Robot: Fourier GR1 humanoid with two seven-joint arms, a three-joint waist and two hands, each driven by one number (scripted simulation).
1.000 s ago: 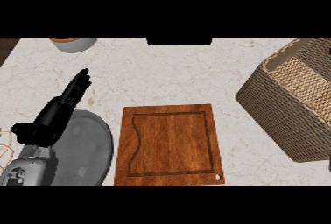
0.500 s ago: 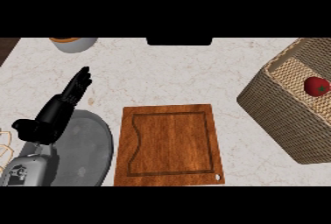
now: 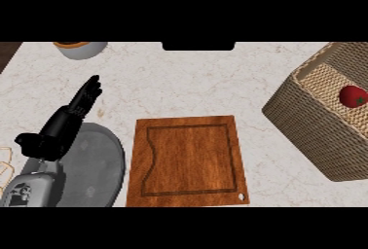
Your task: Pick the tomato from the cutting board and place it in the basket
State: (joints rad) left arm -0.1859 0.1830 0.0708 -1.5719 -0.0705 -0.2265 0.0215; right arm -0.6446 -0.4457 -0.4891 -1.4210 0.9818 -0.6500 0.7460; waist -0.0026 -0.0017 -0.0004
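Tomato: it is seen inside the wicker basket at the view's right edge, lying against the woven inner floor near the far side. The basket is set on the pale marble counter, just beside the wooden cutting board, whose top is bare. Left of the board a grey plate is placed. The left hand is held over the plate's upper rim, released, its fingers straight and nothing grasped. A grey bowl is found at the far left corner.

Left robot hand at lower left, fingers straight, pointing up, grey forearm below
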